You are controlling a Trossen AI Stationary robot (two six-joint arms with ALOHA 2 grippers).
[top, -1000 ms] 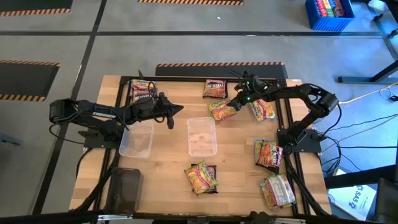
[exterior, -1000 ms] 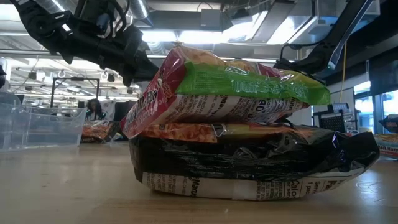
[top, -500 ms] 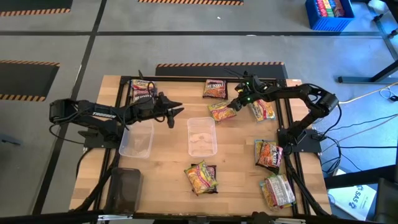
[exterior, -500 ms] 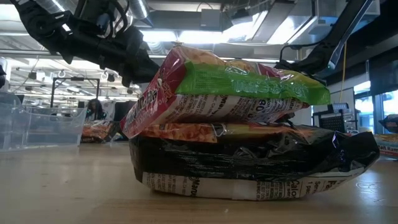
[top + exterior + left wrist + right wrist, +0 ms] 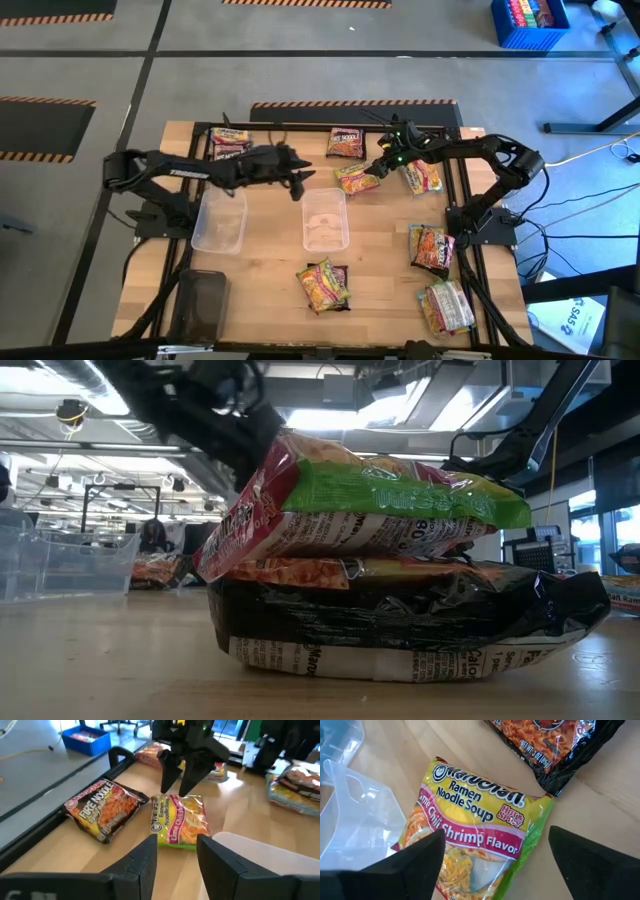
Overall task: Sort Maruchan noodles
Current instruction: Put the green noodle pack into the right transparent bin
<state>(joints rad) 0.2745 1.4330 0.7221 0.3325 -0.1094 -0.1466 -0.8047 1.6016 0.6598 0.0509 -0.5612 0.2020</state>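
As you scan from the left edge of the bench (image 5: pixel 270 250), your left arm reaches in over the clear tray (image 5: pixel 219 222), and its left gripper (image 5: pixel 297 183) hangs just beside the second clear tray (image 5: pixel 325 219), fingers apart with nothing between them. That puts it facing the lime chili shrimp packet (image 5: pixel 178 820), probably lined up as the next pick. Behind that arm a reddish pile of packets (image 5: pixel 230 141) sits at the far edge. Moving right, a black fire noodle packet (image 5: pixel 345 142) lies flat near the back rail, with the shrimp packet just in front of it, close to the tray's far corner. Over that packet your right gripper (image 5: pixel 381 165) hovers, jaws spread wide and clear of the wrapper, so the packet rests on the wood, not held. Further right, another yellow packet (image 5: pixel 421 176) lies beside the right arm, and two more piles (image 5: pixel 432 248) wait near the right edge. At the front, a stacked pair (image 5: pixel 380 570) sits unsorted.
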